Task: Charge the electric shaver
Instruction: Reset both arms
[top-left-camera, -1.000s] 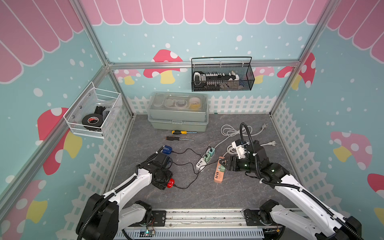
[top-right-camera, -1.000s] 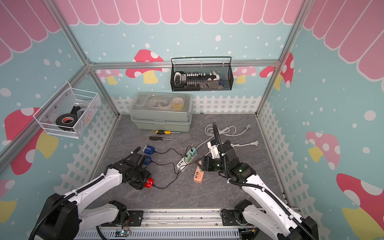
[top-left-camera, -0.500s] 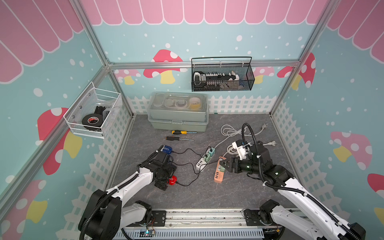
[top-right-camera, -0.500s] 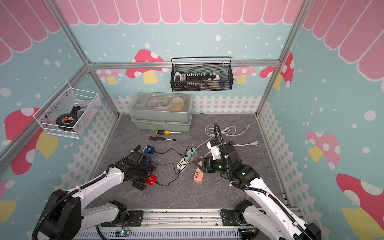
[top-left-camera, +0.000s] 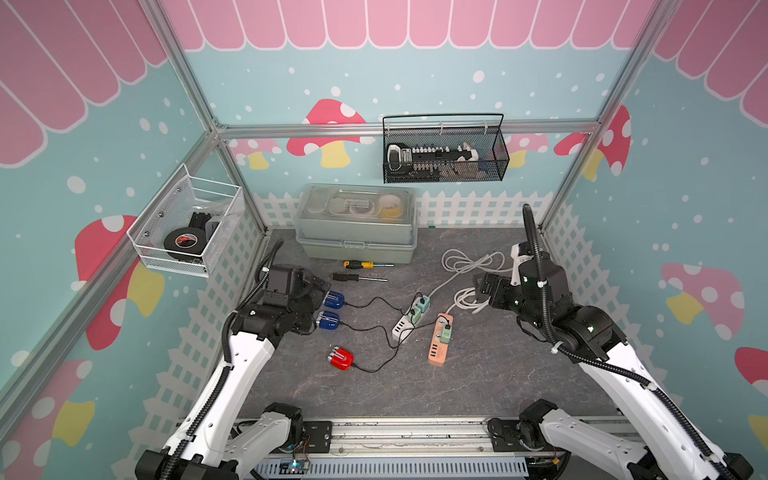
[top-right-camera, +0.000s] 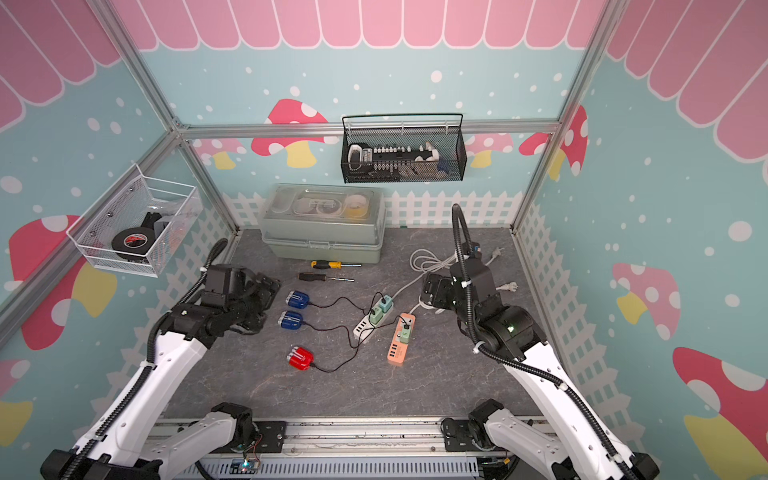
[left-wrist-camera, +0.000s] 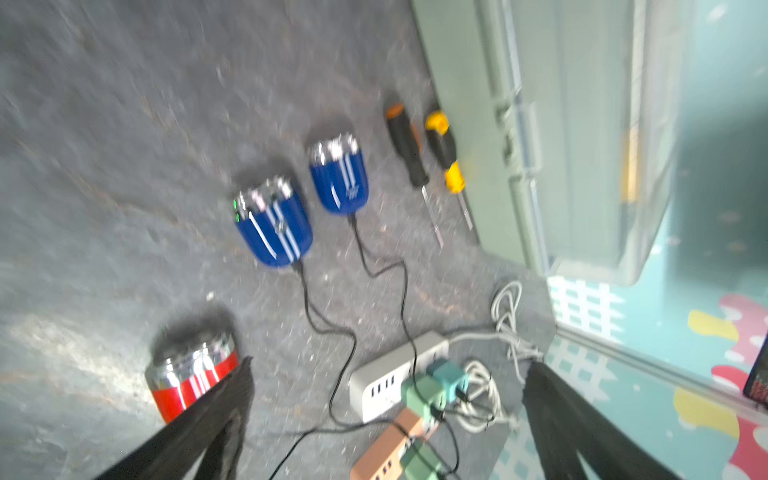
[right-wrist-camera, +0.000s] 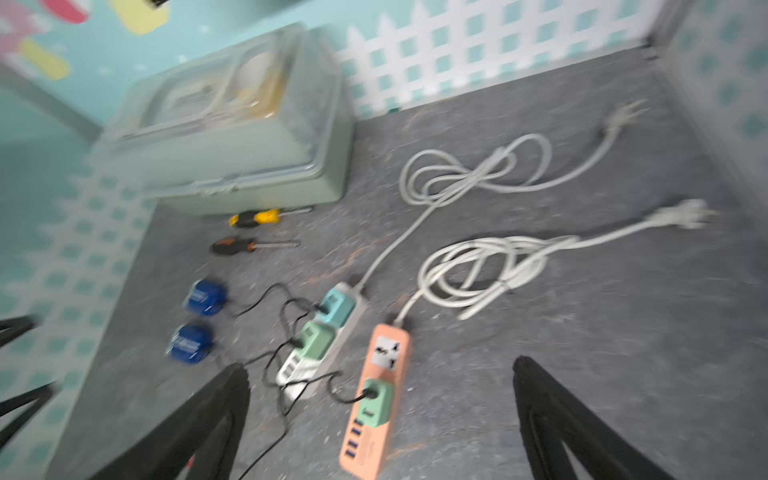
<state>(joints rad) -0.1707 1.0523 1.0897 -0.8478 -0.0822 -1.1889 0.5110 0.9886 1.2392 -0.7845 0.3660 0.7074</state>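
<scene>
Both arms have pulled back; left hand (left-wrist-camera: 390, 363) and right hand (right-wrist-camera: 379, 363) stand open, empty, red shaver (top-left-camera: 341, 358) corded to orange power strip (top-left-camera: 439, 340).

The red shaver (top-left-camera: 341, 358) lies on its side on the worktop, left of the orange strip (top-left-camera: 436, 353), its chrome head turned away from the strip. A thin black cable (top-left-camera: 376, 368) runs from its base to a green adapter (top-left-camera: 445, 335) plugged into that strip. Farther left and back lie the near blue shaver (top-left-camera: 328, 320) and the far blue shaver (top-left-camera: 333, 299). They are side by side and cabled to the white strip (top-left-camera: 400, 331), which is just left of the orange strip.
</scene>
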